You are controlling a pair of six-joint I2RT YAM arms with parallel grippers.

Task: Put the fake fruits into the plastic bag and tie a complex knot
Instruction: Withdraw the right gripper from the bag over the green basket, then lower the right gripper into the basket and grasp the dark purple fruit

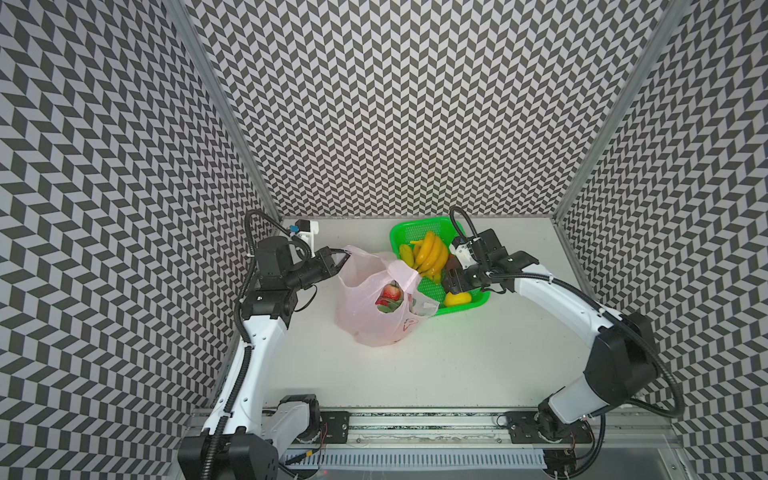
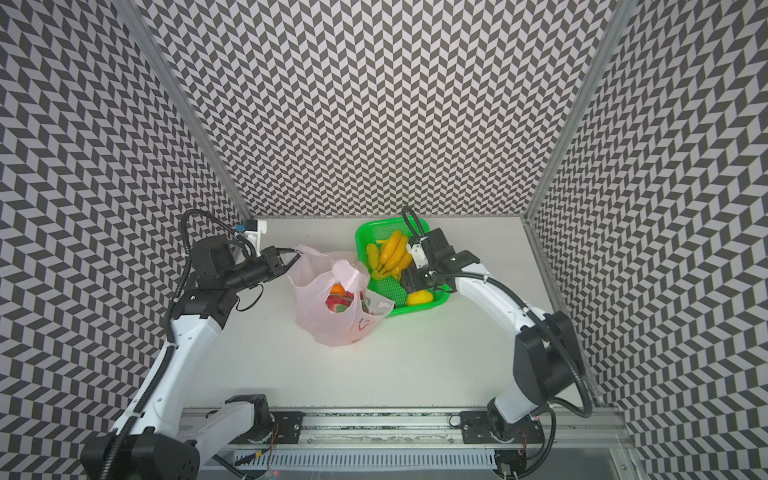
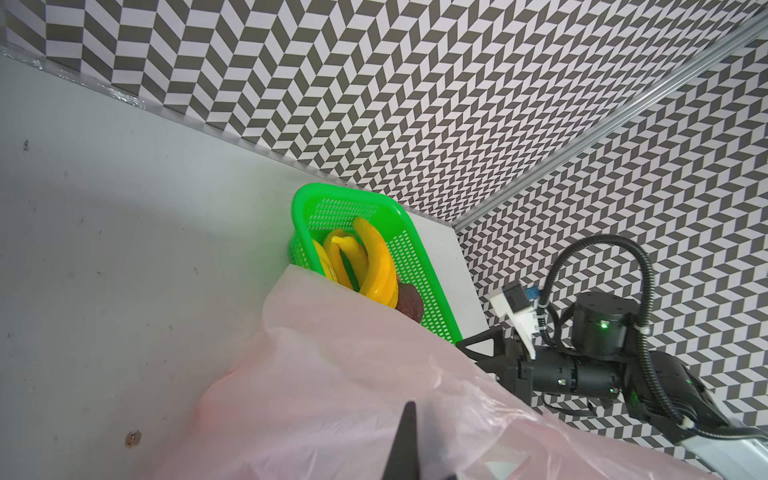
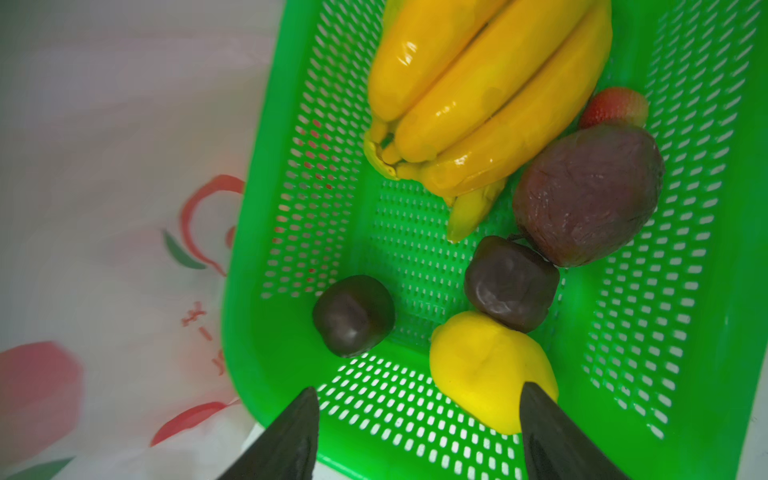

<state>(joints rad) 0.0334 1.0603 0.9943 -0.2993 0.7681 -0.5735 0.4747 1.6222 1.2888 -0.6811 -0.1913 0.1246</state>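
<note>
on a white table (image 1: 457, 365) boxed in by chevron-patterned walls, a pale-pink plastic bag (image 1: 365, 307) stands slumped just left of centre, its side touching a green mesh basket (image 1: 432, 289) so that each fruit has only a short way to travel. the left gripper (image 1: 341, 259) is clamped on the bag's far rim and holds it up, apparently to keep the thin film from folding over the mouth. a loose handle (image 1: 405, 274) flops across the opening towards the basket; no knot is tied yet. through the mouth a red-and-green fruit (image 1: 390, 293) shows, and in a top view an orange (image 2: 337, 289) beside it.

the right gripper (image 4: 419, 436) hovers low over the near end of the basket, jaws spread and empty, seemingly lined up for the next pick. the fake fruits not yet bagged lie below it: a bunch of bananas (image 4: 478, 91) at the far end, a large brown fruit (image 4: 590, 195) beside them, a lemon (image 4: 486, 370) closest to one fingertip, two small dark round fruits (image 4: 353, 316) and (image 4: 511, 284), the second touching the lemon, and a strawberry (image 4: 615, 106) tucked behind the large brown fruit. judged from this, the loading is roughly half done.
</note>
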